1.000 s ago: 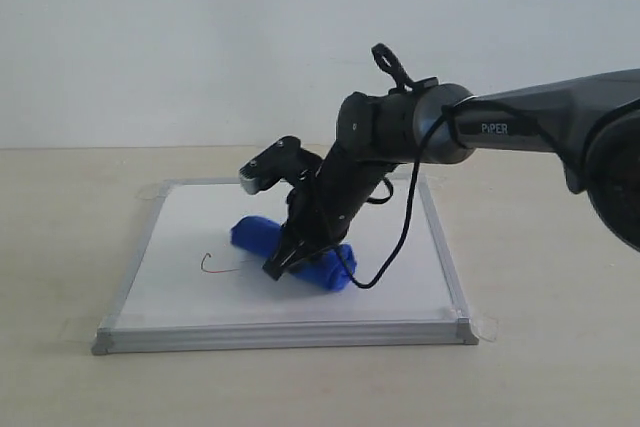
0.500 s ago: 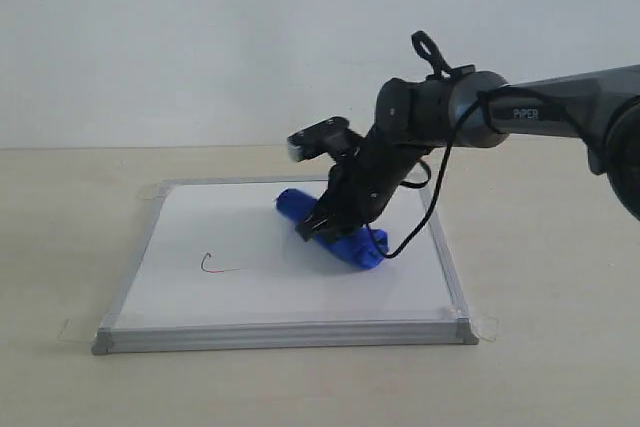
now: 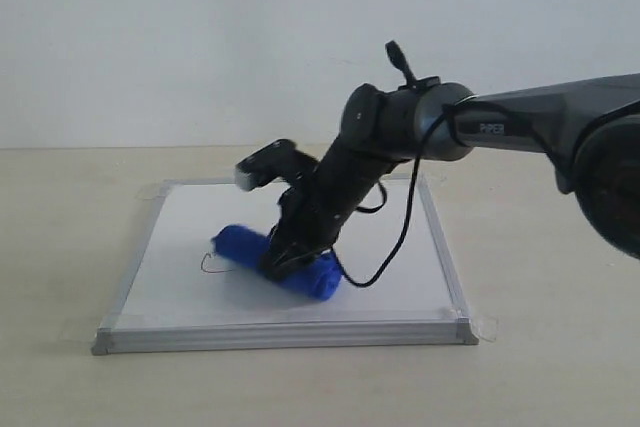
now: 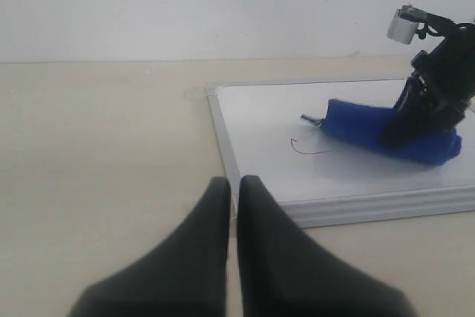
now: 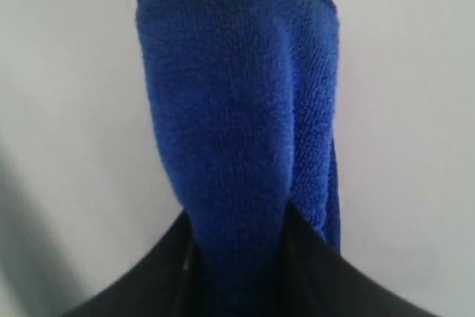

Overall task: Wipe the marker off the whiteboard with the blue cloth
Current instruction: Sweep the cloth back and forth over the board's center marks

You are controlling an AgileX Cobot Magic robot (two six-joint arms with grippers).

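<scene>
So the right gripper (image 3: 281,258) had its fingers (image 5: 148,283) clamped on the blue cloth (image 3: 238,244), grabbing the roll around its middle with 1 end sticking out either side. The arm leaned down at a slant and the cloth was held down on the board (image 3: 400,282), roughly mid-board and a bit toward the front edge. The red marker (image 3: 207,265), a little hook with a thin tail, sat just beside the cloth's left end. Honestly couldn't tell if the cloth was touching the line or just next to it, the strokes are tiny. The left gripper (image 4: 233,182) was off the board, over the bare worktop (image 3: 60,247) near the frame, with its 2 fingers together and holding nothing. The board lay flat on the worktop.
</scene>
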